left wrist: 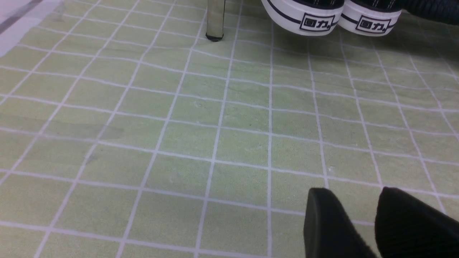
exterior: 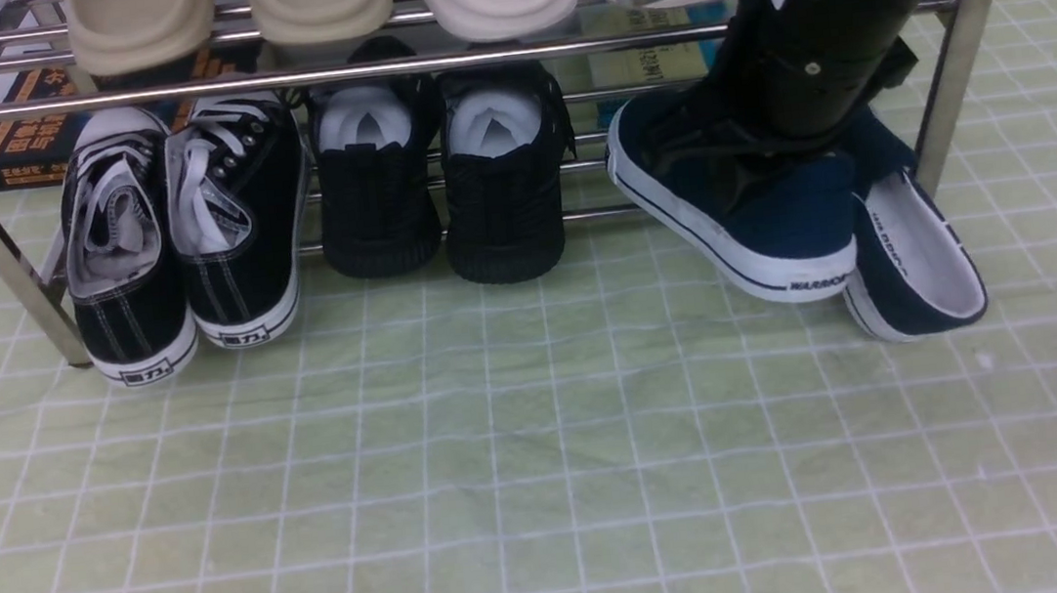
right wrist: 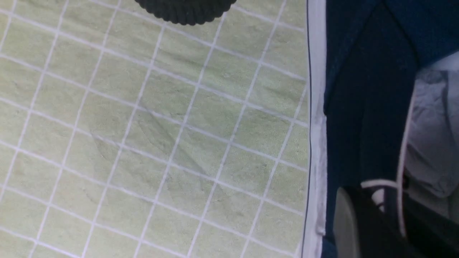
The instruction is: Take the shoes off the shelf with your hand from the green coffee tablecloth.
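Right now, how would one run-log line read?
right pincer: shut on navy shoes | navy shoes: tilted, partly out of shelf, over green cloth | left pincer: open, holding nothing

Angled the right arm [exterior: 833, 19] in from one o'clock of the front view, thick and black, slanting down toward seven o'clock. Sank the right gripper [right wrist: 380, 218] into the shoes [exterior: 776, 221], one pale-faced finger [right wrist: 349, 222] inside a collar, jaws pinched on its edge. Parked the left gripper [left wrist: 358, 195] low at seven o'clock, black fingers [left wrist: 326, 222] parted by a plain gap.
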You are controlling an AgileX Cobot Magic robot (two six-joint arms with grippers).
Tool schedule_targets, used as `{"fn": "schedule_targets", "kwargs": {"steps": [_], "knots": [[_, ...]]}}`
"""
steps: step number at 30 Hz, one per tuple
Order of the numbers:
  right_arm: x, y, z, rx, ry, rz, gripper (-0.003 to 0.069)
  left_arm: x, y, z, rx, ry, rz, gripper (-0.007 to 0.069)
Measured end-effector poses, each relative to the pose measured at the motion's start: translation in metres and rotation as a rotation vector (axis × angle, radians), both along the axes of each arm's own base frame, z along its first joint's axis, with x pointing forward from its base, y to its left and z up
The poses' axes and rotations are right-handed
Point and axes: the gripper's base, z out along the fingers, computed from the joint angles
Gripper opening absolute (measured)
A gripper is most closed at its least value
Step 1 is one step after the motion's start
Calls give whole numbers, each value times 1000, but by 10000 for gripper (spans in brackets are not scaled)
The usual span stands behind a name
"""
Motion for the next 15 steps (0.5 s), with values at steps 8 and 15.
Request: {"fn": "schedule_targets", "kwargs": {"steps": [8,15], "knots": [[1,4,-13,5,58,27,46,0,0,0,0,0,0,240],[-23,-4,16,37,73,71,46,0,0,0,0,0,0,240]]}}
